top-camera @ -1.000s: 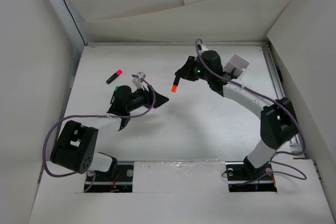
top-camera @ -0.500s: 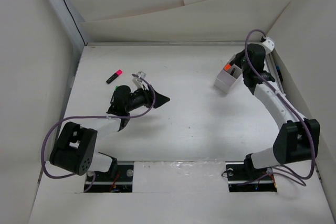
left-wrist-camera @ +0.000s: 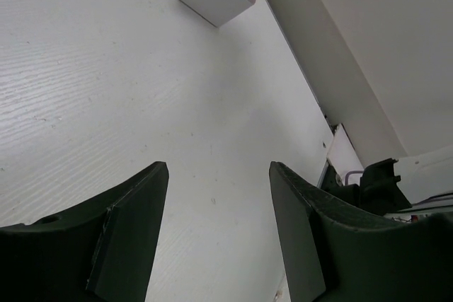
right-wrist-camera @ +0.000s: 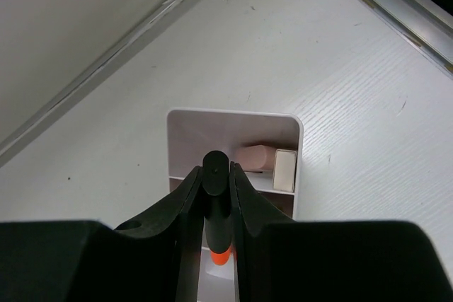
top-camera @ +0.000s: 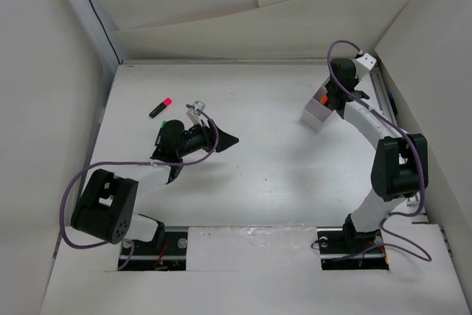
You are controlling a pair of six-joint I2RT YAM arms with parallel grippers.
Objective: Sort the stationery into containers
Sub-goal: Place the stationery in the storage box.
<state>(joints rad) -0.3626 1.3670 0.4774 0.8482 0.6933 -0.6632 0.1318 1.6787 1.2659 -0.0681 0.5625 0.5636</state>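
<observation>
Desk (top-camera: pixel 280 175): carries the tray (top-camera: pixel 313 116) at its far right edge

Right arm: stretched to the far right, wrist over the tray. The right fingers (right-wrist-camera: pixel 185 203) pinch the orange-capped highlighter (right-wrist-camera: pixel 216 189); the near compartment lies below

Left arm: folded at mid-left, left fingers (left-wrist-camera: pixel 134 217) spread and empty

Highlighters: judged light, rigid and smooth; grip across the black barrel. 1 pink-capped highlighter (top-camera: pixel 160 107) lies far left

Left arm (top-camera: pixel 103 208) and right arm (top-camera: pixel 397 169): white links, blocky black joint housings. A purple cable (top-camera: pixel 63 219) loops along each. Small white block (top-camera: pixel 366 59) behind the right wrist. Left gripper (left-wrist-camera: pixel 216 167): broad matte-black wedge fingers, bevelled edges. Right gripper (right-wrist-camera: pixel 216 172): same black, narrower rounded tips.
</observation>
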